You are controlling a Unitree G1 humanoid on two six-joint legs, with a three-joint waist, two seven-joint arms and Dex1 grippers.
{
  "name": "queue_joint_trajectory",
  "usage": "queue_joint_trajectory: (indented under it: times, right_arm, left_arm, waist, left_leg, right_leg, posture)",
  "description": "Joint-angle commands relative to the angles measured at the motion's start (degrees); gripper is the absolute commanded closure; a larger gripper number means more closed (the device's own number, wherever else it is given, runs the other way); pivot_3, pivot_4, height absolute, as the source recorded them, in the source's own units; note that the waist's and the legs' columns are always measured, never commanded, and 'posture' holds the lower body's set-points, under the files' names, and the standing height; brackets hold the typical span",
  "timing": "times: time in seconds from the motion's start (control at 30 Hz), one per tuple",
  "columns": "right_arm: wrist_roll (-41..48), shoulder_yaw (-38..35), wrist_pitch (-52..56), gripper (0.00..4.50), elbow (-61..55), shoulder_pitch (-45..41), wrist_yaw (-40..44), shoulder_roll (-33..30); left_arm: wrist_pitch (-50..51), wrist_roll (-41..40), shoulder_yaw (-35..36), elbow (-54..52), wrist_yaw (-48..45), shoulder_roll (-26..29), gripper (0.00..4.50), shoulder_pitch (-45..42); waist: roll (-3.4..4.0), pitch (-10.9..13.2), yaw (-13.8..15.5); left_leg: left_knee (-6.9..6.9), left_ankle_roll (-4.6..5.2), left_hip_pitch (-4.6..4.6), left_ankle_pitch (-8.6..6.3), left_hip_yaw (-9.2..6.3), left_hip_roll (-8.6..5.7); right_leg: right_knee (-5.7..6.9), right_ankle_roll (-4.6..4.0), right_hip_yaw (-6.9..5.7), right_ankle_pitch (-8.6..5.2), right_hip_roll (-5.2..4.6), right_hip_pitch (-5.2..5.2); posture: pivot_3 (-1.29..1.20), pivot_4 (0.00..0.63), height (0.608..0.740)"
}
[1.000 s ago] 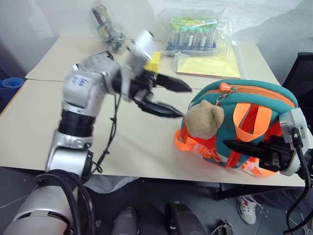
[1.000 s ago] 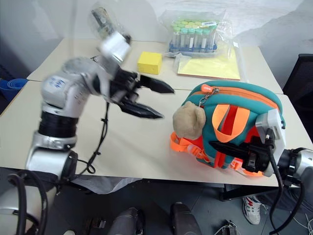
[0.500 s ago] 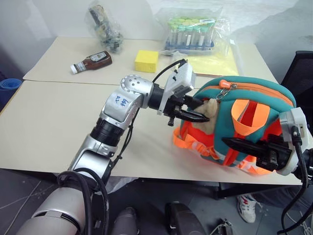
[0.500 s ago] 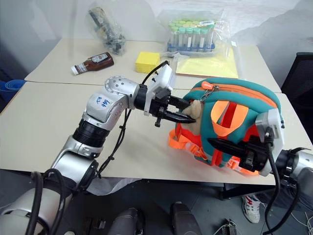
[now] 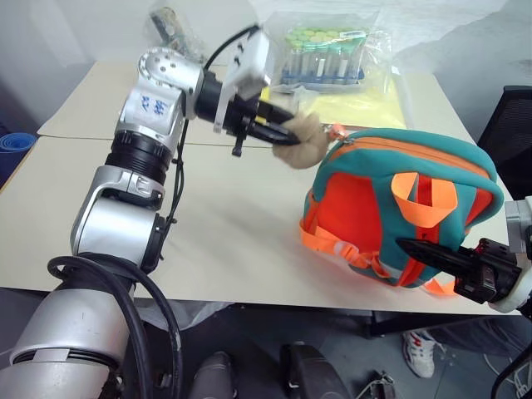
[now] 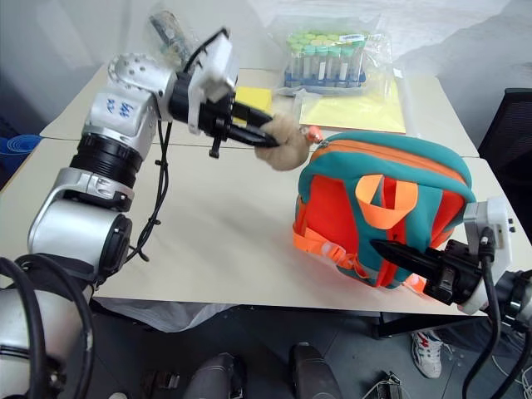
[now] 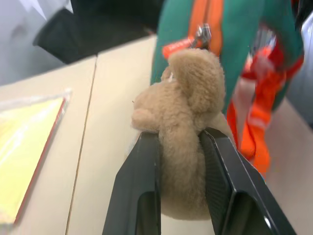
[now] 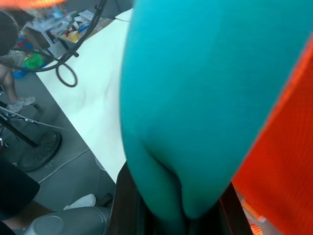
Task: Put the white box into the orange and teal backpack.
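The left arm reaches up and across the desk (image 5: 75, 179), its wrist bent toward the right, and the left pincer (image 5: 278, 130) is clamped on the tan plush toy (image 5: 301, 141), lifted off the desk just beside the orange and teal backpack (image 5: 391, 216). The left wrist view shows the toy still attached to the zipper pull. The backpack stands upright near the front edge. The right pincer (image 5: 432, 255) grips teal fabric, as its wrist view shows.

head pair – high, facing down, shared table (image 5: 249, 224) | wrists – close-up
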Motion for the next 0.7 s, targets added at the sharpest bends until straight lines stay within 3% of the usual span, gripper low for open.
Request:
queue_joint_trajectory:
  times: [0.03, 0.13, 0.23, 0.37, 0.57, 0.6, 0.7]
  right_arm:
    - [0.55, -1.92, -1.06, 4.5, 0.59, 0.16, -0.21, 0.46]
    - [0.32, -1.9, -1.03, 4.5, 1.06, 0.2, 0.21, 0.19]
    - [-0.49, -1.93, -1.06, 4.5, 1.94, 0.34, 1.11, -0.02]
    - [-1.75, -0.27, -1.92, 4.5, 2.59, -1.21, 1.03, 0.34]
    - [-7.41, 2.63, -4.36, 4.5, 2.84, -5.54, 0.34, -0.53]
    - [-8.3, 2.54, -4.25, 4.5, 3.07, -5.81, 0.69, -1.18]
    - [-11.14, -0.95, -2.55, 3.61, 4.28, -3.6, 4.95, -4.72]
  left_arm:
    - [-10.58, 8.17, -3.02, 4.76, 6.99, 0.06, 3.69, 2.33]
    - [-14.41, 10.81, -2.75, 8.87, 13.99, -2.18, 3.69, 1.87]
    - [-13.6, 9.69, -0.9, 10.91, 14.02, -4.19, 3.69, 1.28]
    - [-19.71, 13.51, -5.43, 6.11, 9.96, -5.0, 3.69, 8.37]
    - [-15.31, 12.16, -4.36, 0.58, 10.27, -8.21, 3.69, 13.56]
    - [-13.43, 11.25, -3.43, 0.29, 9.93, -8.24, 3.36, 13.5]
    - [-3.58, 5.5, 1.18, -1.06, 5.14, -6.84, 2.48, 12.48]
  waist:
    - [-0.03, 0.02, 0.07]
    - [-0.22, 0.12, 0.18]
    - [-0.23, 0.12, 0.21]
    - [-0.18, 0.08, 0.12]
    - [-0.19, 0.07, 0.2]
    - [-0.18, 0.06, 0.24]
    - [-0.18, 0.07, 0.2]
  left_leg:
    - [0.02, 0.0, -0.02, 0.0, 0.0, 0.01]
    - [0.11, 0.09, -0.13, -0.01, -0.04, 0.0]
    - [0.11, 0.24, -0.2, -0.1, -0.05, -0.07]
    - [0.09, 0.33, -0.19, -0.17, 0.01, -0.12]
    - [0.22, 0.33, -0.12, -0.17, 0.08, -0.1]
    - [0.21, 0.34, -0.09, -0.17, 0.09, -0.17]
    - [0.19, 0.39, -0.13, -0.16, 0.07, -0.23]
  right_leg:
    - [0.03, 0.0, -0.01, 0.01, -0.01, -0.01]
    - [0.05, 0.01, -0.03, 0.05, -0.06, -0.06]
    - [0.0, 0.05, -0.06, 0.06, -0.12, -0.07]
    - [-0.06, 0.1, -0.04, 0.03, -0.18, -0.06]
    - [0.07, 0.12, 0.0, 0.05, -0.2, -0.05]
    - [0.08, 0.14, 0.04, 0.06, -0.21, -0.03]
    - [0.07, 0.17, 0.07, 0.07, -0.22, -0.05]
  posture:
    - [0.0, 0.15, 0.74]
    - [0.0, 0.15, 0.74]
    - [0.0, 0.15, 0.74]
    - [0.0, 0.15, 0.74]
    - [0.0, 0.15, 0.74]
    - [0.0, 0.15, 0.74]
    - [0.0, 0.15, 0.74]
